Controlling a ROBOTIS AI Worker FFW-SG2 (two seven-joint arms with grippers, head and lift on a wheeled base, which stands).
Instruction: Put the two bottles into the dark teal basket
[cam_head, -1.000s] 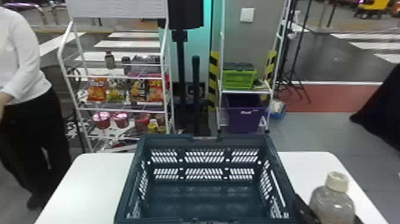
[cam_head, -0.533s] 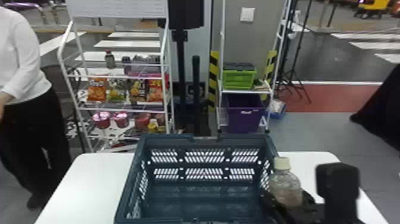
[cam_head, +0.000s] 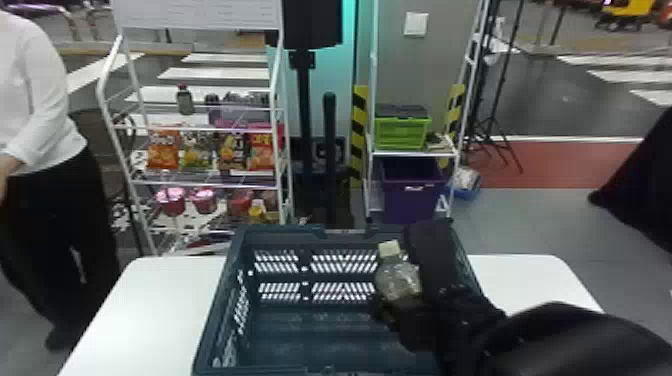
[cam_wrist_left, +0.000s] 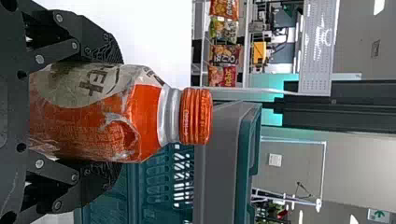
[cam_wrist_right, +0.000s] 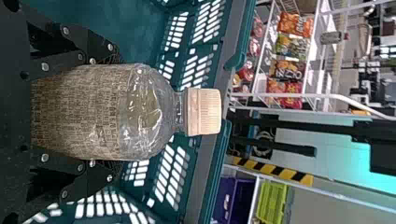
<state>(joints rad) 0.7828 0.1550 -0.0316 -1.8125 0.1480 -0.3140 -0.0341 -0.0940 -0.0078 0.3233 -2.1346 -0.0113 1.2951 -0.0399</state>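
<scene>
In the head view my right gripper (cam_head: 400, 310) is over the right part of the dark teal basket (cam_head: 345, 231), holding a clear bottle (cam_head: 397, 280) with a cream cap, upright and slightly tilted. The right wrist view has the right gripper (cam_wrist_right: 100, 112) shut on this clear bottle (cam_wrist_right: 149, 112), with the basket's slotted walls (cam_wrist_right: 224, 42) behind it. In the left wrist view, my left gripper (cam_wrist_left: 100, 112) is shut on an orange bottle (cam_wrist_left: 135, 121) with an orange cap; the teal basket (cam_wrist_left: 247, 126) stands beyond it.
The basket stands on a white table (cam_head: 155, 310). Behind are a snack rack (cam_head: 200, 127), a shelf with a green crate (cam_head: 402, 131) and a purple bin (cam_head: 412, 190), and a black post (cam_head: 329, 150). A person stands at the far left, away from the basket.
The right arm has come in from the right edge and carried the clear bottle leftward, from beside the basket to over its right part. The basket has not moved.
</scene>
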